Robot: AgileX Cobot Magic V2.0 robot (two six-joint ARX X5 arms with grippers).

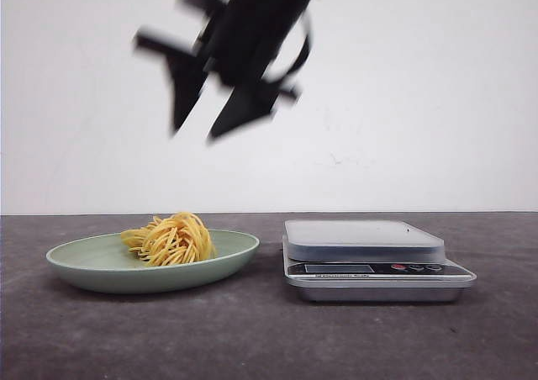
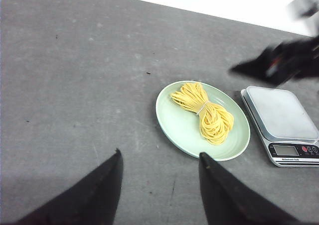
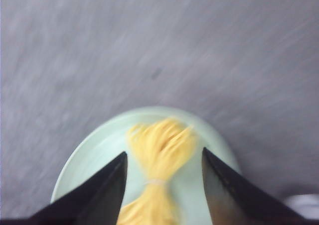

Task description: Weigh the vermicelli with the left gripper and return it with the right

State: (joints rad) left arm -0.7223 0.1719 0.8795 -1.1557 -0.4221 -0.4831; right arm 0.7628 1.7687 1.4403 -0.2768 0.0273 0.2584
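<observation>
The vermicelli (image 1: 171,239) is a yellow bundle tied in the middle, lying on the pale green plate (image 1: 231,256) at the left of the table. My right gripper (image 1: 195,133) is open and empty, blurred, high above the plate. In its wrist view, its fingers (image 3: 104,190) frame the vermicelli (image 3: 160,138) on the plate (image 3: 94,153) far below. My left gripper (image 2: 160,153) is open and empty, high over bare table, short of the plate (image 2: 174,128) and vermicelli (image 2: 204,113). It is out of the front view. The right gripper (image 2: 251,69) shows blurred there.
A silver kitchen scale (image 1: 363,239) with a flat empty platform stands right of the plate, also in the left wrist view (image 2: 279,113). The table is dark grey (image 1: 252,338), with a white wall behind it.
</observation>
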